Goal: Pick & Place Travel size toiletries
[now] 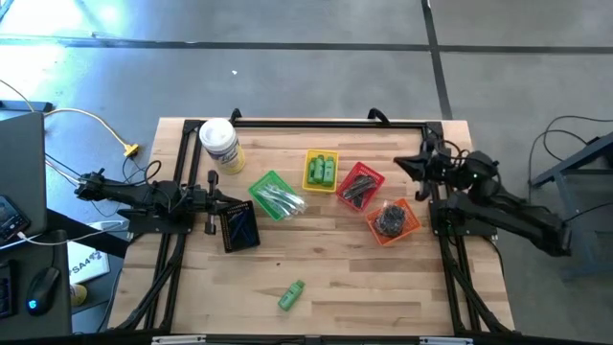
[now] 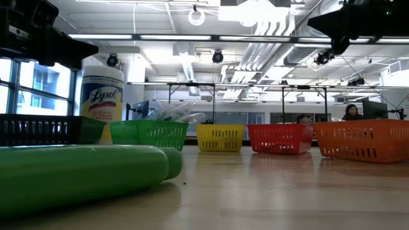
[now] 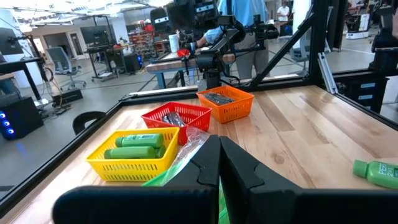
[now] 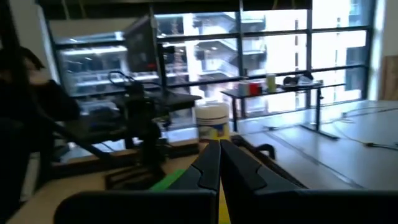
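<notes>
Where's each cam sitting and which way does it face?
High: overhead, straight down on table; both arms show.
Low: table height, looking across past green bottle to baskets; arms overhead.
Left wrist: past shut left tool toward yellow basket.
Right wrist: past shut right tool toward Lysol jar.
High and low share the jar.

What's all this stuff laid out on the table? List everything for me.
loose green bottle: one, bright green, lying alone near the table's front edge
yellow basket: one, holds green bottles, mid table
green basket: one, holds clear-wrapped pieces
red basket: one, holds dark sticks
orange basket: one, holds dark grey discs
black basket: one, beside the left arm
wipes jar: one, yellowish with white lid, back left
left pincer: shut, empty, above the black basket
right pincer: shut, empty, at the table's right edge
</notes>
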You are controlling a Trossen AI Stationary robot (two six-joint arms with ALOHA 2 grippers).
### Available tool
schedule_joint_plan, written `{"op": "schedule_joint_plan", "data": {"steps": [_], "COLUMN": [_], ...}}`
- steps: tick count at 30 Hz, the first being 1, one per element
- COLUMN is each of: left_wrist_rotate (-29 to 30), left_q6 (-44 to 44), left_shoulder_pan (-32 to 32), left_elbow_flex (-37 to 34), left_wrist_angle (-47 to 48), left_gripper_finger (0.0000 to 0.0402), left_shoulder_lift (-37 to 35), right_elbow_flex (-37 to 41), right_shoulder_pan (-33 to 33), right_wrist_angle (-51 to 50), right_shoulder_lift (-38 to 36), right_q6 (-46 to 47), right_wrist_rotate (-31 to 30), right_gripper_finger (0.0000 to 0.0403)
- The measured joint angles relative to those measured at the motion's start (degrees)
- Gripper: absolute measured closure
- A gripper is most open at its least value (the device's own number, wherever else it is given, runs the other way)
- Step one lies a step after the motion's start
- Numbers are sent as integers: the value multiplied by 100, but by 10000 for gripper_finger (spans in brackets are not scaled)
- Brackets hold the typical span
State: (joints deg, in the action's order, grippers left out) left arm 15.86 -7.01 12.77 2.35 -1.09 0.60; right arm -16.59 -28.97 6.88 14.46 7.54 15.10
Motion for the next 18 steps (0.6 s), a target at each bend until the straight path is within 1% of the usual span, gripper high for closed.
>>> {"op": "schedule_joint_plan", "data": {"steps": [4, 7, 9, 11, 13, 16, 18], "left_wrist_rotate": [-1, 0, -2, -2, -2, -2, -2], "left_q6": [17, 17, 15, 15, 15, 13, 11], "left_shoulder_pan": [-1, -2, -2, -2, -2, 0, -1], "left_elbow_flex": [0, 0, 0, 0, 0, 0, 1], "left_wrist_angle": [-1, 1, 1, 1, 1, 4, 17], "left_gripper_finger": [402, 402, 402, 402, 402, 402, 402], "left_shoulder_lift": [0, 0, 0, 0, 0, 0, 0], "right_elbow_flex": [371, 440, 442, 439, 439, 433, 428], "right_shoulder_pan": [-2, -3, -4, 26, 140, 429, 685], "right_wrist_angle": [599, 535, 491, 443, 428, 414, 158], "right_shoulder_lift": [2, -19, -45, -92, -144, -222, -291], "right_q6": [325, 510, 534, 545, 657, 812, 765], "right_wrist_rotate": [424, 558, 751, 789, 746, 891, 783], "right_gripper_finger": [401, 401, 401, 401, 401, 401, 401]}}
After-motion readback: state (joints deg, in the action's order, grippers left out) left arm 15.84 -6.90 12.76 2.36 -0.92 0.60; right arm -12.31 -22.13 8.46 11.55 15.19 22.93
